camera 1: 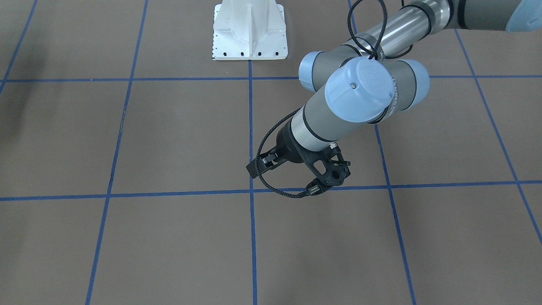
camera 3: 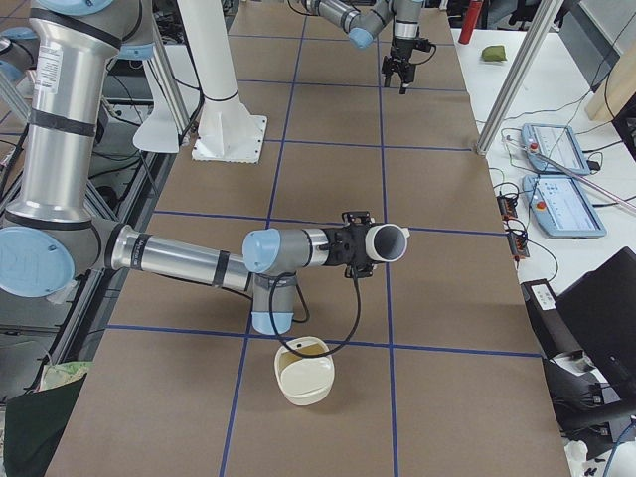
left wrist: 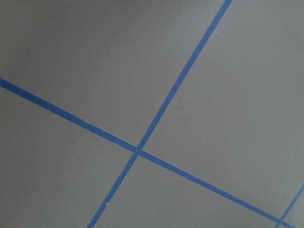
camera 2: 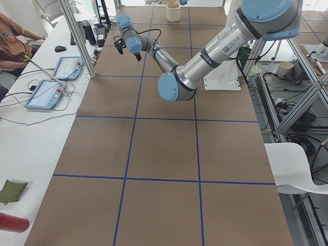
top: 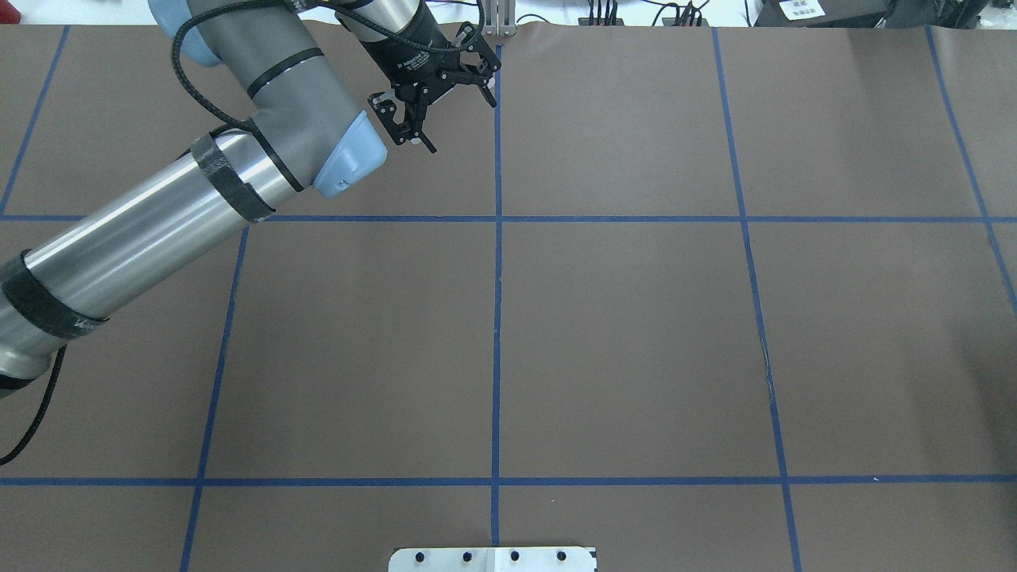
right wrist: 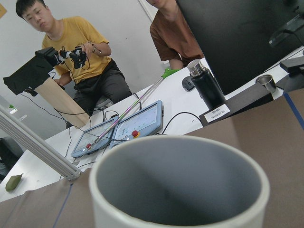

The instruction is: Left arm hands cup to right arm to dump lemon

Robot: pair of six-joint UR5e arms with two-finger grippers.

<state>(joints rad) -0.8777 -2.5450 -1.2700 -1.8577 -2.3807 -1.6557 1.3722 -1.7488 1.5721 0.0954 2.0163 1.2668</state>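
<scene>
In the exterior right view, the near right arm's gripper point(camera 3: 370, 244) has the off-white cup point(camera 3: 390, 241) at its tip, tipped on its side above the table, mouth away from the arm. Its fingers are closed on the cup. The right wrist view shows the cup's point(right wrist: 180, 190) grey inside with nothing in it. The lemon point(camera 3: 312, 348) appears to lie in a cream bowl point(camera 3: 304, 383) below the arm. My left gripper point(top: 462, 125) is open and empty over the far table edge; it also shows in the front-facing view point(camera 1: 254, 167).
The white robot base point(camera 1: 250, 31) stands at the table's near middle. Blue tape lines point(left wrist: 137, 151) grid the brown table. Two operators point(right wrist: 71, 52) sit at a side desk with tablets point(right wrist: 137, 124) and a black flask point(right wrist: 205, 85).
</scene>
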